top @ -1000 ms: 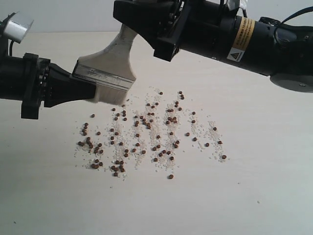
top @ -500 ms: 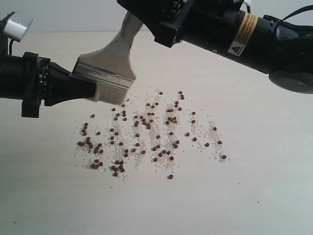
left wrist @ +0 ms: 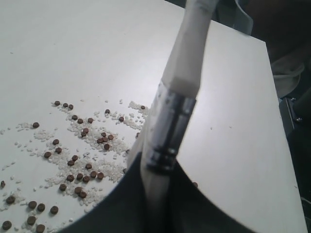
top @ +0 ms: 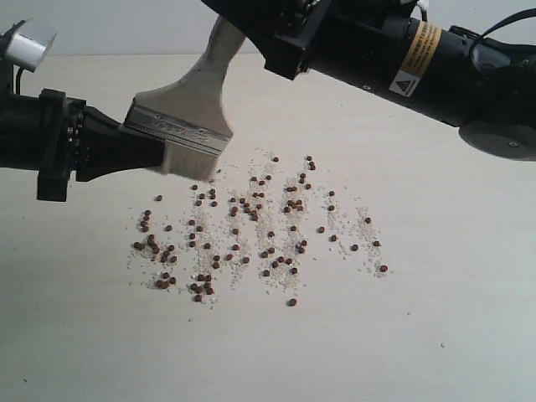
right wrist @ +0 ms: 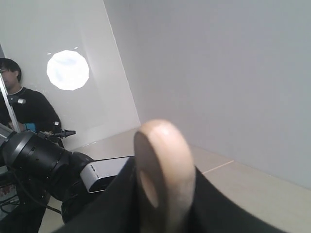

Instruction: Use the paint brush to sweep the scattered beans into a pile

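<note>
The paint brush (top: 188, 109) hangs tilted above the far left edge of the beans (top: 251, 226), pale bristles downward, cream handle rising to the upper right. My left gripper (top: 155, 155) is shut on its bristles just below the silver band (left wrist: 170, 126). In the left wrist view the dark fingers (left wrist: 158, 194) press both sides of the bristles. My right gripper (top: 251, 33) sits over the handle's end. Its fingers lie against both faces of the holed handle tip (right wrist: 165, 165). The beans (left wrist: 80, 160) lie scattered among whitish crumbs on the table.
The pale table (top: 452, 318) stretches bare around the scatter. One stray bean (top: 292, 301) lies at the near side. The table's edge (left wrist: 272, 87) shows in the left wrist view. A person (right wrist: 24, 107) stands in the background of the right wrist view.
My right gripper has shifted slightly up along the handle and its jaws have closed in on the handle tip. The brush, the left gripper and the beans have stayed put.
</note>
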